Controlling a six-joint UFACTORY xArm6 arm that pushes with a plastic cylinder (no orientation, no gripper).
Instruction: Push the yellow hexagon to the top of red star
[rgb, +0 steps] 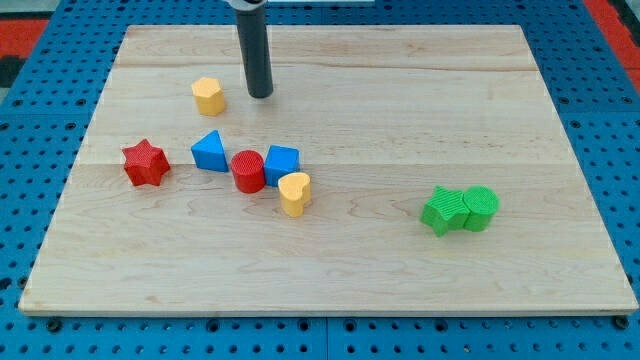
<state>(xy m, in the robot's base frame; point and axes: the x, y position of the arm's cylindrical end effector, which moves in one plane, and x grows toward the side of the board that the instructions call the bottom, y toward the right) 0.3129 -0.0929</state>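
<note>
The yellow hexagon (208, 95) sits on the wooden board (400, 120) toward the view's upper left. The red star (145, 163) lies below and to the left of it, near the board's left edge. My tip (260, 95) rests on the board just to the right of the yellow hexagon, a small gap apart from it. The dark rod rises from the tip to the view's top.
A blue triangle (209, 152), a red cylinder (247, 171), a blue cube (282, 163) and a yellow heart (295, 193) cluster right of the red star. A green star (443, 211) and a green cylinder (480, 208) touch at the right.
</note>
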